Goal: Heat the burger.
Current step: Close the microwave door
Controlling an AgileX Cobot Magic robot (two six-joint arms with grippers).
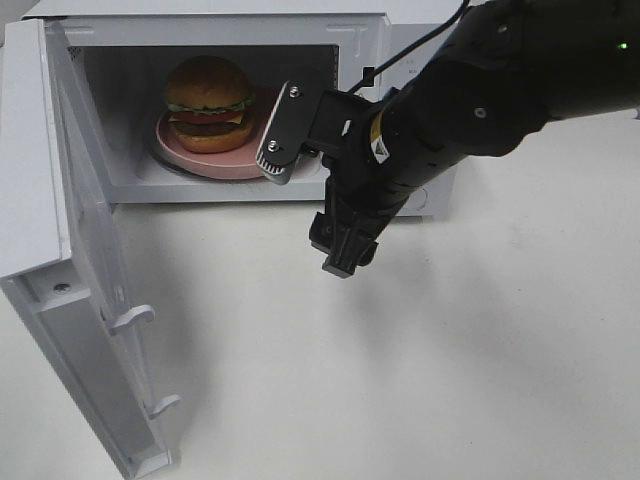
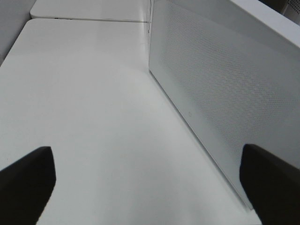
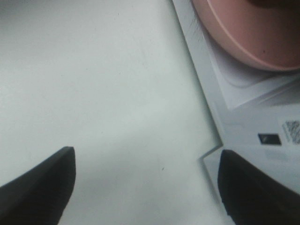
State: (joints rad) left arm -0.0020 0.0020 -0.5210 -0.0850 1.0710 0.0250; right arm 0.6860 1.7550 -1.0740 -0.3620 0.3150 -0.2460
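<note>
Now the burger (image 1: pixel 208 98) sits on a pink plate (image 1: pixel 225 162) inside the microwave (image 1: pixel 200 30), whose door (image 1: pixel 90 260) stands wide open at the left. The right pincer (image 1: pixel 342 262) hangs above the desk (image 1: pixel 450 380), just in front of the opening, spread and holding nothing. The left pincer (image 2: pixel 146 159) is spread too, empty, beside the door.

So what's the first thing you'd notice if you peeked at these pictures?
The tall burger, sitting on a pink plate inside the white microwave, whose door hangs wide open on the left. Next comes the big black right arm reaching in from the right, its pincer open and empty just in front of the oven's opening, above the white table.
</note>
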